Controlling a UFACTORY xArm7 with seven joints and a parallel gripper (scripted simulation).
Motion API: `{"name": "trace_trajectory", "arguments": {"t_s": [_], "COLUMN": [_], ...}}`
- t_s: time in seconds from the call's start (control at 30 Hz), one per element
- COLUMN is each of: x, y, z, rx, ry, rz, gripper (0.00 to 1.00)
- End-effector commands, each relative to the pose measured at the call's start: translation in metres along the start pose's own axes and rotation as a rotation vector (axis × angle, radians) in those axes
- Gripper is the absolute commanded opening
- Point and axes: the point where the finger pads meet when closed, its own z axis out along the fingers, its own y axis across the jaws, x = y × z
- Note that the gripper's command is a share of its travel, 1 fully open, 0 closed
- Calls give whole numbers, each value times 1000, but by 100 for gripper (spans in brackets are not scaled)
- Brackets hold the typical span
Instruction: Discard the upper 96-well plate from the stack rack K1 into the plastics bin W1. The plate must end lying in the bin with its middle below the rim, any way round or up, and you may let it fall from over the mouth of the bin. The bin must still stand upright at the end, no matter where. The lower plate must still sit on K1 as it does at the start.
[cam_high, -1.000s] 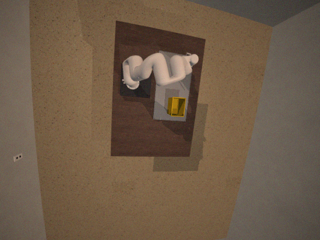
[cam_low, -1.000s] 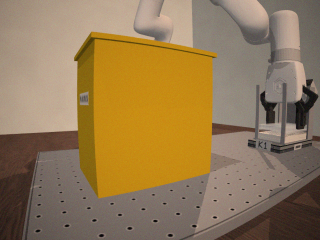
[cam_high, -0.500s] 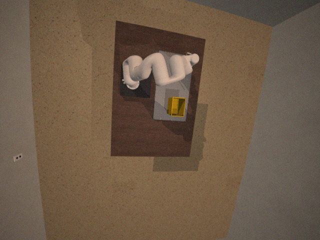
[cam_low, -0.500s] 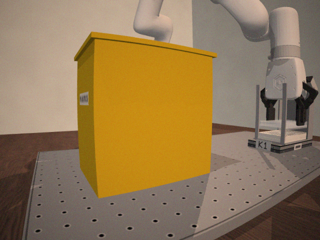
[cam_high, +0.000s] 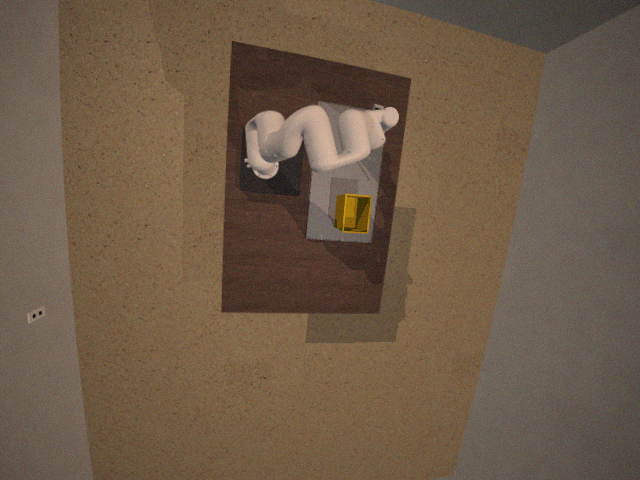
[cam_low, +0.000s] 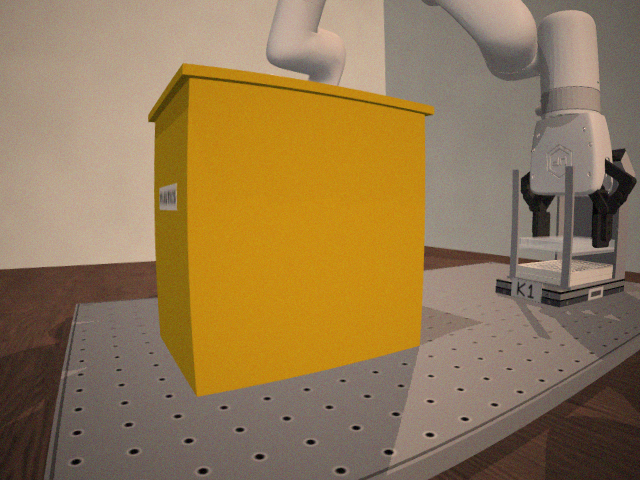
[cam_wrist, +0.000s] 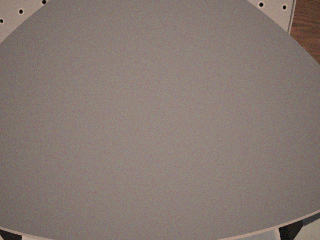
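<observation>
My black-fingered gripper (cam_low: 568, 227), at the right edge of the exterior view, is clamped wide across the upper translucent white 96-well plate (cam_low: 547, 242), one finger (cam_low: 540, 219) at each end. The plate hangs between the grey posts of the stack rack K1 (cam_low: 514, 227), lifted just above the lower white well plate (cam_low: 550, 269), which lies on the rack's dark striped base. In the wrist view a broad grey surface (cam_wrist: 160, 107), probably my gripper's own body, fills nearly the whole frame. To the left, well apart from the rack, the tall yellow plastics bin W1 (cam_low: 305, 232) stands upright on the grey perforated board (cam_low: 258, 428), which rests on the dark wooden table (cam_high: 268, 268).
</observation>
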Motion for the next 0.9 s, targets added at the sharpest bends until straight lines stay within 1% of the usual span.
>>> {"name": "trace_trajectory", "arguments": {"t_s": [0.0,0.2,0.27,0.77,0.87], "x": [1,1,1,1,1], "y": [2,2,2,2,2], "z": [-8,-18,-18,-43,-45], "rx": [-5,-5,-5,-6,-6], "ry": [3,3,3,3,3], "rz": [0,0,0,0,0], "gripper": [0,0,0,0,0]}}
